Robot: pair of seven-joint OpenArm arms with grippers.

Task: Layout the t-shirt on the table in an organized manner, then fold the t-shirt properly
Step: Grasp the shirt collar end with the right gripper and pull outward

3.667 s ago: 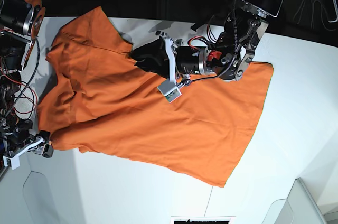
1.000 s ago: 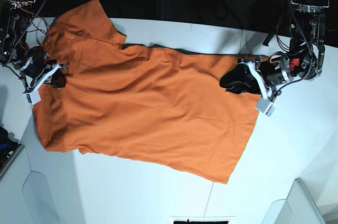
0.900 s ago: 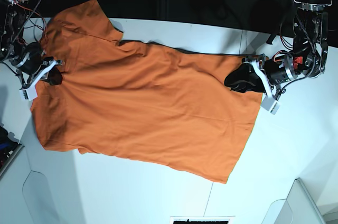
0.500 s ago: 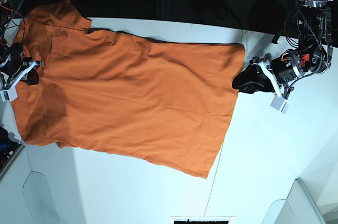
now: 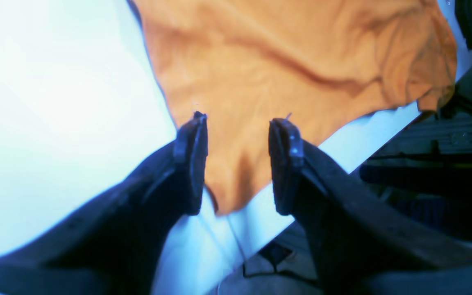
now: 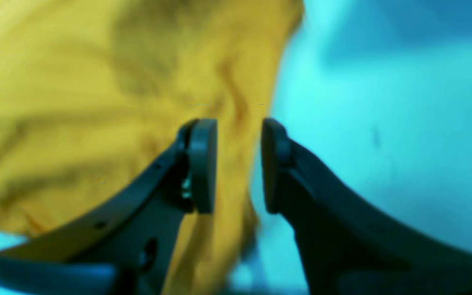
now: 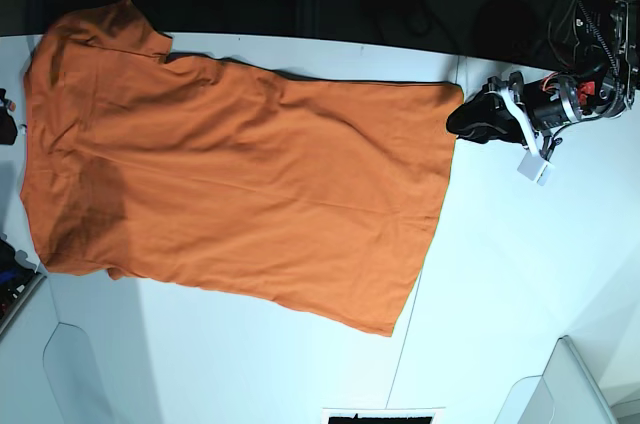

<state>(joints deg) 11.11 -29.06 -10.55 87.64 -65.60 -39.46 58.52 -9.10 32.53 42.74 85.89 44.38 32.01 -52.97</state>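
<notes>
The orange t-shirt (image 7: 240,179) lies spread flat on the white table (image 7: 520,274), collar end at the left and hem at the right. My left gripper (image 7: 472,116) hovers just right of the hem's upper corner. In the left wrist view the left gripper (image 5: 238,164) is open, and that shirt corner (image 5: 228,192) lies on the table below the gap. My right gripper (image 6: 239,164) stands open over the shirt's edge (image 6: 96,102), gripping no cloth. In the base view the right arm is barely visible at the left border.
Grey trays sit at the near right corner (image 7: 575,384) and near left corner (image 7: 70,374). A thin seam (image 7: 400,364) crosses the tabletop. Behind the table's far edge (image 7: 330,44) it is dark, with cables. A sleeve (image 7: 100,29) reaches that far edge.
The shirt slid left and was pulled flat. Both grippers let go of it. The left gripper drew back to the right, off the hem, and the right arm moved out past the left border.
</notes>
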